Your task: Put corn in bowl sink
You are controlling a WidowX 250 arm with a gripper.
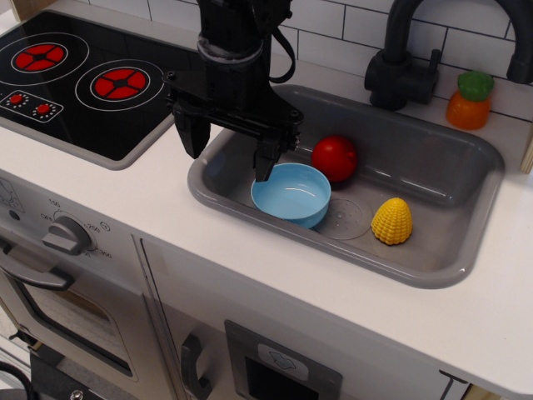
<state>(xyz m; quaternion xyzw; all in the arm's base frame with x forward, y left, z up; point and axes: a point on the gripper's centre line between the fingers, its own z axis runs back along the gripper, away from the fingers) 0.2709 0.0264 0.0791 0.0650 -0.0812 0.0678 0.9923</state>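
Pincer hung spread wide, holding nothing, over the sink's left end.
Corn sat upright on the basin floor, right of the light blue bowl; a red ball touched the bowl's rim.

The oven knob dial shows faint numerals, possibly 100 and 200.

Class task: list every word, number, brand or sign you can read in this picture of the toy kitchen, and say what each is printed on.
"100": beside the oven knob, faint, my best reading.
Other numbers around that knob: too small and blurred to read.
Square symbol on the lower front panel: a sign, too blurred to make out.
Nothing readable on the stove or sink.
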